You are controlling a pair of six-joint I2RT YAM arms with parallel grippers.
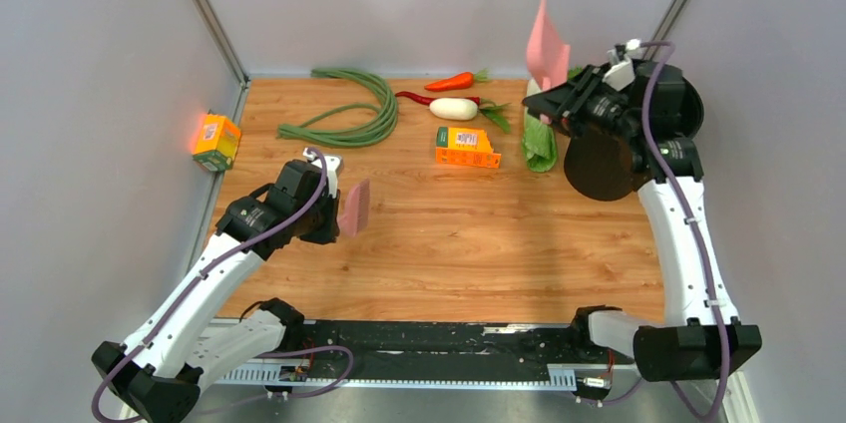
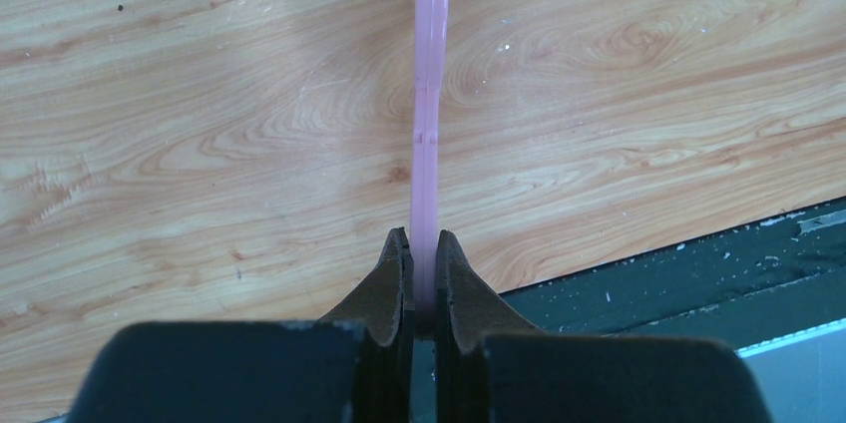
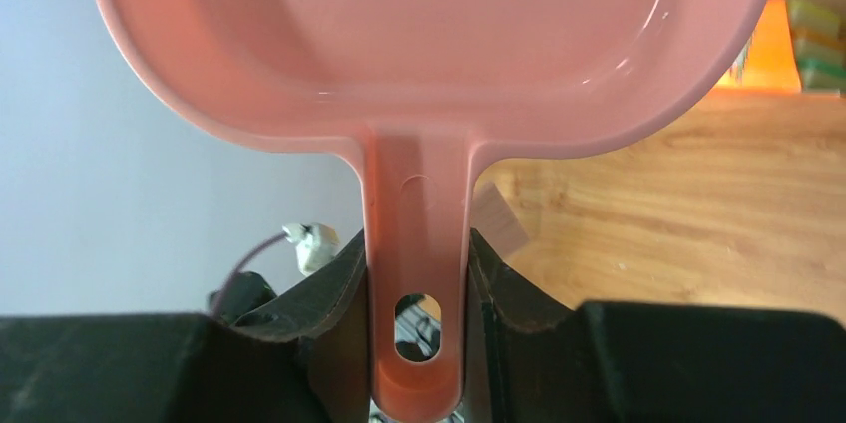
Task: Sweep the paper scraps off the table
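While left gripper (image 2: 423, 243) pinches a pink scraper (image 2: 431, 94) near the table's (image 1: 449, 233) left edge, right gripper (image 3: 414, 245) clamps the dustpan (image 3: 429, 34).

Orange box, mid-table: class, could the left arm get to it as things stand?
Probably yes: bare table lies between the left hand and the orange box, though that hand grips a flat pink tool.

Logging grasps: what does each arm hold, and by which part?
Right gripper: pink dustpan, by its handle. Left gripper: thin pink blade, by its near end.
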